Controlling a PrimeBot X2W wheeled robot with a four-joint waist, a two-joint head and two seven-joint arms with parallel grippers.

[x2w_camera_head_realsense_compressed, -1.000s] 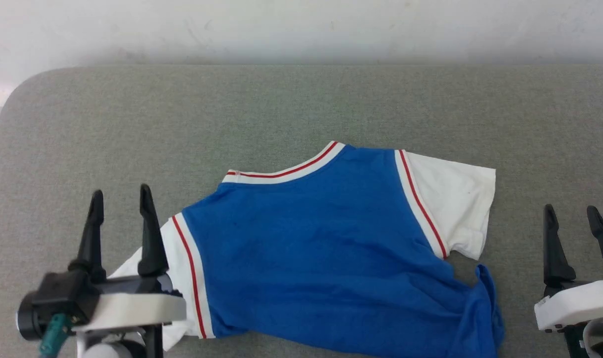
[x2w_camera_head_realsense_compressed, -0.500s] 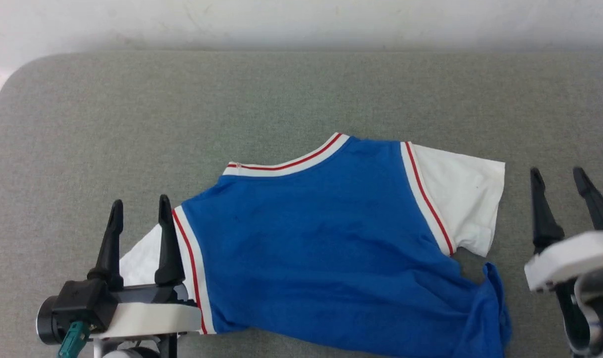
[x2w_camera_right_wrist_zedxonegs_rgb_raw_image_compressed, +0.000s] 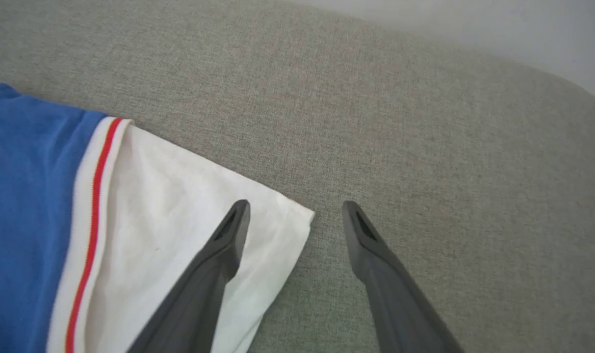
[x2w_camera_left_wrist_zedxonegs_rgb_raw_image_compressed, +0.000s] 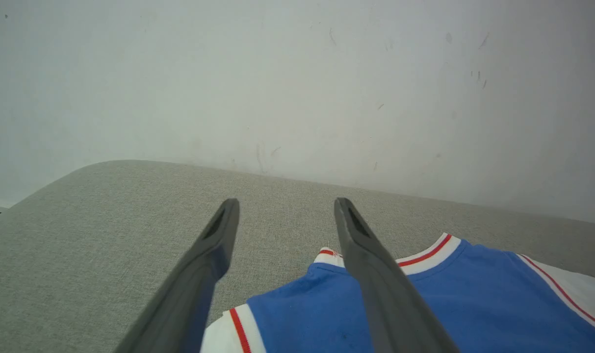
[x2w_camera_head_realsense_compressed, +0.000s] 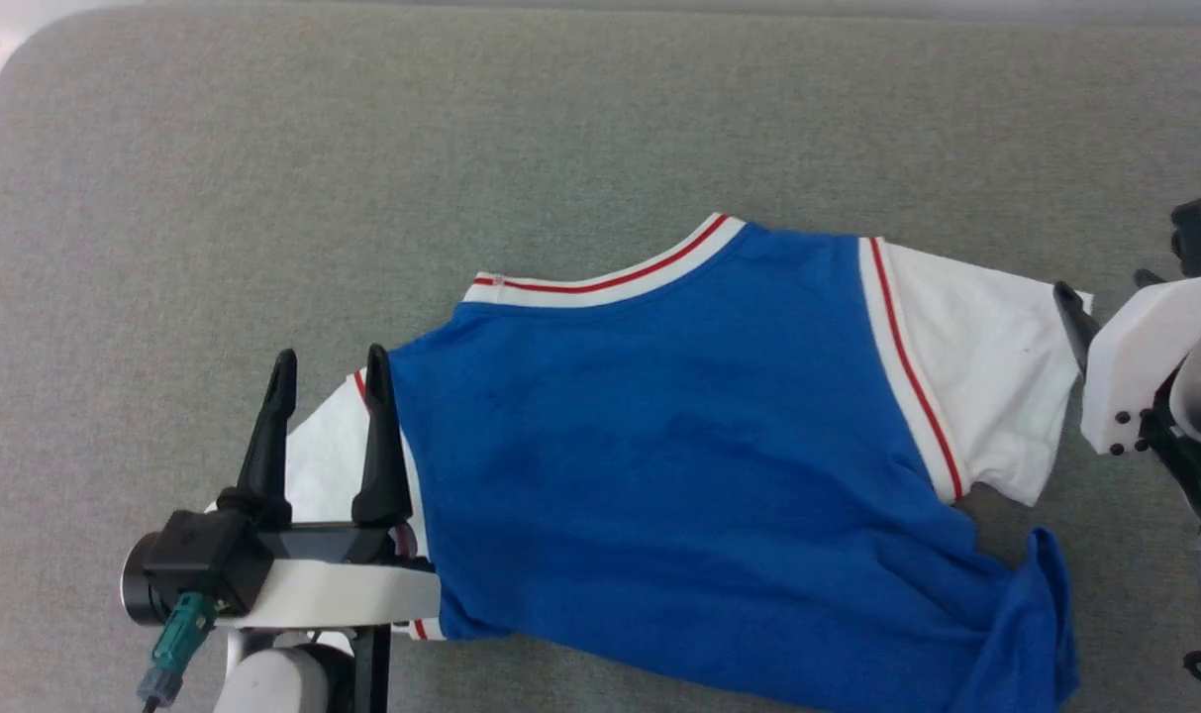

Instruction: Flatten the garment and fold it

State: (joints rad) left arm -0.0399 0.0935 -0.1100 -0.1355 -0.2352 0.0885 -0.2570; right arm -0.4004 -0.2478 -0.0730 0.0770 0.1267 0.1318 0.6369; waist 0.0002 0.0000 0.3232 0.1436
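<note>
Garment [x2w_camera_head_realsense_compressed: 679, 446] is lying spread on the grey worktop [x2w_camera_head_realsense_compressed: 263, 149].
Left fingers [x2w_camera_head_realsense_compressed: 380, 436] are standing open over one white sleeve [x2w_camera_head_realsense_compressed: 323, 465]; right fingers [x2w_camera_right_wrist_zedxonegs_rgb_raw_image_compressed: 214, 274] are standing open, straddling the other sleeve [x2w_camera_right_wrist_zedxonegs_rgb_raw_image_compressed: 179, 206] at its edge.

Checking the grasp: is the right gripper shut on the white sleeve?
No, the right gripper stands wide open over the sleeve edge of the garment.

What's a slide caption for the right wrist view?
Open right gripper poised over the shirt's white sleeve corner on the grey pad.
</note>
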